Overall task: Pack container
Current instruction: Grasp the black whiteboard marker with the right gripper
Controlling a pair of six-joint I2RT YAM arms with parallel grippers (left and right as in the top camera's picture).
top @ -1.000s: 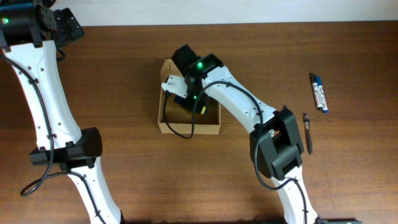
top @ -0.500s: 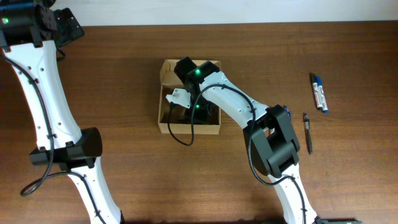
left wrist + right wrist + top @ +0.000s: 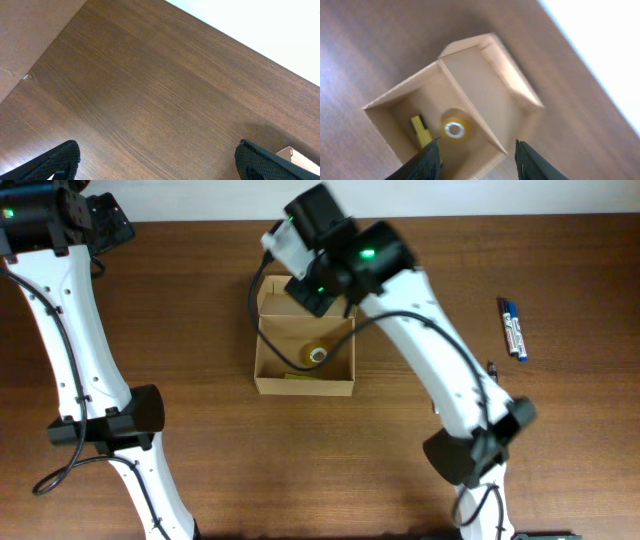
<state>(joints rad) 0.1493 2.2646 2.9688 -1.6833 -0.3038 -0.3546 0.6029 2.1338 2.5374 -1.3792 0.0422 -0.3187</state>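
A dark wooden table (image 3: pixel 190 300) runs up to a pale wall. The cardboard box (image 3: pixel 304 387) sits near the table's middle, towards the far edge. It is open, with its flap lid on the far side. Inside lie a roll of tape (image 3: pixel 318 355) and a yellow marker (image 3: pixel 421 131).

The box looks light and thin-walled. It would probably slide on the wood and buckle if squeezed, so a wall rim or the flap's edge seems the best hold.

The right gripper (image 3: pixel 477 161) hovers above the box, fingers partly apart and empty. The left gripper (image 3: pixel 160 165), at the far left corner, is spread wide and holds nothing. Blue pens (image 3: pixel 514 328) lie side by side near the right edge, and only the right arm crowds the flap.
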